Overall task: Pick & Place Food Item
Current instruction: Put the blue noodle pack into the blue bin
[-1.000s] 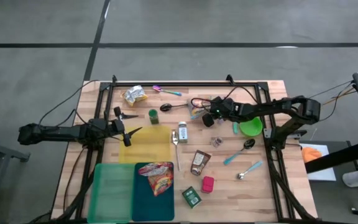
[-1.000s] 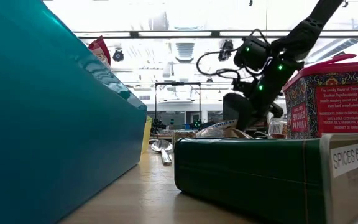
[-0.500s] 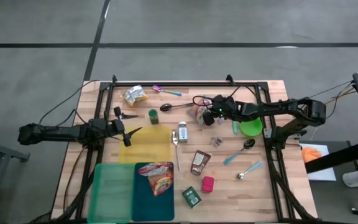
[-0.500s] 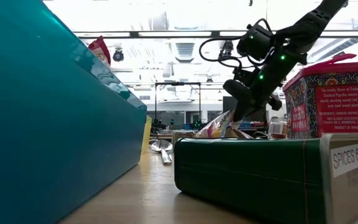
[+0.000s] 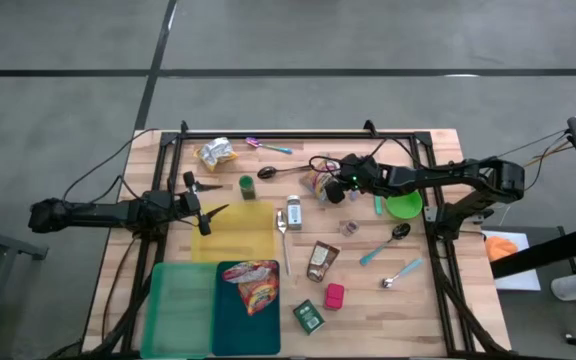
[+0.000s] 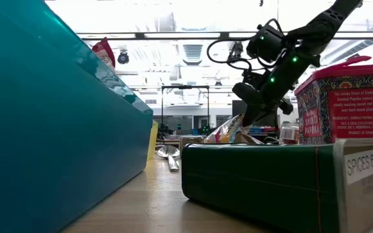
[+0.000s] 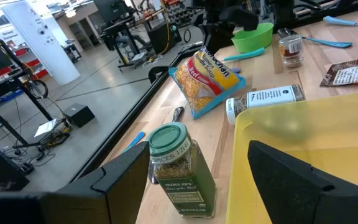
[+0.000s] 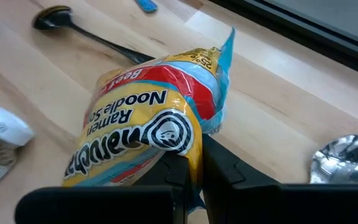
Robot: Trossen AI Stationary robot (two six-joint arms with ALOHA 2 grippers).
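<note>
Near the table's far middle, the ramen pack (image 5: 321, 184) is hanging pinched by one edge in the right gripper (image 8: 188, 163), just clear of the wood. Left gripper (image 5: 208, 212) is waiting spread over the yellow tray (image 5: 238, 235). Risk: thin edge grip is letting the slick wrapper slide out mid-carry.

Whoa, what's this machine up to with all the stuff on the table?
The right arm's claw is shut on a packet of ramen noodles, holding it by one edge near the far middle of the wooden table. The left claw waits open at the left side, over the edge of a yellow tray. A red snack bag already lies in the teal bin.
</note>
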